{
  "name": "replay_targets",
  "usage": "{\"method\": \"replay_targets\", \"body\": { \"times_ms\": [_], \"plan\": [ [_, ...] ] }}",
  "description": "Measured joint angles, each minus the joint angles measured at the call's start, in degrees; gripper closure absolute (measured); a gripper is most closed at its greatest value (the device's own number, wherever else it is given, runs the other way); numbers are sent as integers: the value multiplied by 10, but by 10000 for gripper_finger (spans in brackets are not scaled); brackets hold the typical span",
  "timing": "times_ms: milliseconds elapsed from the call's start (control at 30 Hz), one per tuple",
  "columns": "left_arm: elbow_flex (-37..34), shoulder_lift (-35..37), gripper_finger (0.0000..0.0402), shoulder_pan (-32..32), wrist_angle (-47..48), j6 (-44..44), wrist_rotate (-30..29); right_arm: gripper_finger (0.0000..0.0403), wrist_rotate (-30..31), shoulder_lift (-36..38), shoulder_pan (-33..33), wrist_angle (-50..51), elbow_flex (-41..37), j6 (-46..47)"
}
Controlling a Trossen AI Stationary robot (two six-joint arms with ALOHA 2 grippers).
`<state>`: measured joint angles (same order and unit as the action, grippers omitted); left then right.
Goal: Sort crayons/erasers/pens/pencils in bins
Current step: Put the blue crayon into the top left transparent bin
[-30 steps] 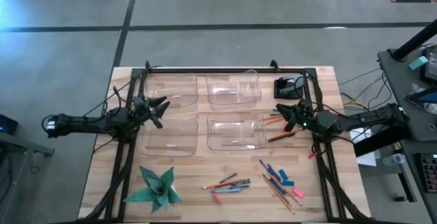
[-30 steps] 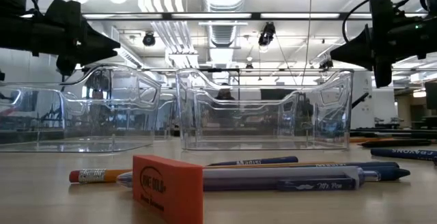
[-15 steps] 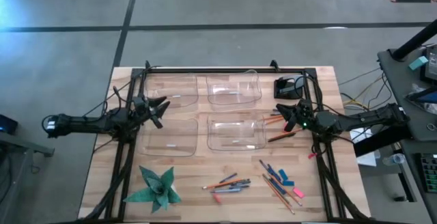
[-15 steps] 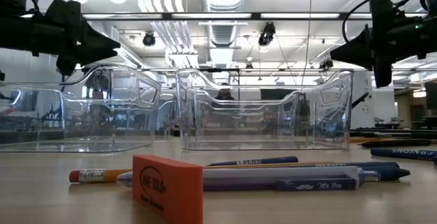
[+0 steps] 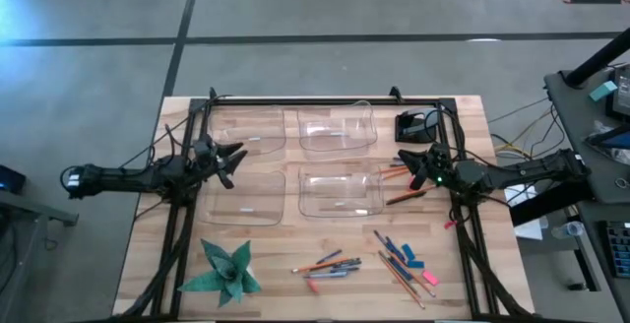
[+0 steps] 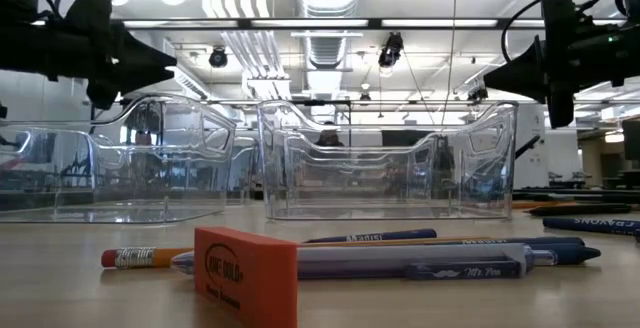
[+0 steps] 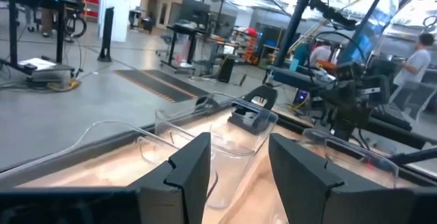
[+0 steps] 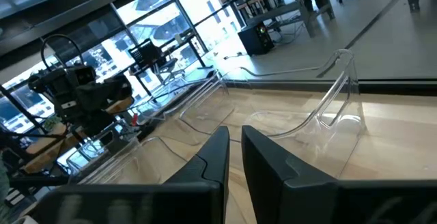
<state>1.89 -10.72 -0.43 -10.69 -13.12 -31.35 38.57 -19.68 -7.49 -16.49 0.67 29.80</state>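
Standing in a two-by-two block, four clear bins lie between open left hand and closed right hand.

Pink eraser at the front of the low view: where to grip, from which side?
Come straight down on the pink eraser and pinch its two broad printed faces. It seems to stand on edge, so those faces are upright and parallel. Keep clear of the pen and pencil just behind it.

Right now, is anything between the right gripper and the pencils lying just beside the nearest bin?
Nothing visible. The right gripper hangs shut above the table, and the pencils lie in the open beside the bin, uncovered.
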Motion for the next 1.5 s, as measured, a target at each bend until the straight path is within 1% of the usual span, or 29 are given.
{"method": "replay_targets", "body": {
  "times_ms": [167, 233, 267, 433, 567, 700, 933, 1033, 1167, 1367, 1500],
  "plan": [
    [0, 0, 265, 0, -48, 0, -11, 369, 0, 0, 0, 0, 0, 0],
    [0, 0, 265, 1, -64, 0, -25, 369, 0, 0, 0, 0, 0, 0],
    [0, 0, 265, 0, -69, -1, -33, 369, 0, 0, 0, 0, 0, 0],
    [0, 0, 265, 0, -78, -1, -33, 369, 0, 0, 0, 0, 0, 0],
    [0, 2, 265, 0, -94, -1, -9, 369, 0, 0, 0, 0, 0, 0],
    [1, 5, 265, 0, -120, 4, 44, 369, 0, 0, 0, 0, 0, 0],
    [8, -12, 265, 0, -109, 3, 64, 369, 0, 0, 0, 0, 0, 0],
    [32, -33, 265, 0, -115, 12, 71, 369, 0, 0, 0, 0, 0, 0],
    [65, -73, 265, 0, -101, 55, 75, 369, 0, 0, 0, 0, 0, 0],
    [142, -139, 265, 0, -41, 64, 75, 369, 0, 0, 0, 0, 0, 0],
    [205, -201, 265, 0, 2, 63, 75, 369, 0, 0, 0, 0, 0, 0]
  ]
}}
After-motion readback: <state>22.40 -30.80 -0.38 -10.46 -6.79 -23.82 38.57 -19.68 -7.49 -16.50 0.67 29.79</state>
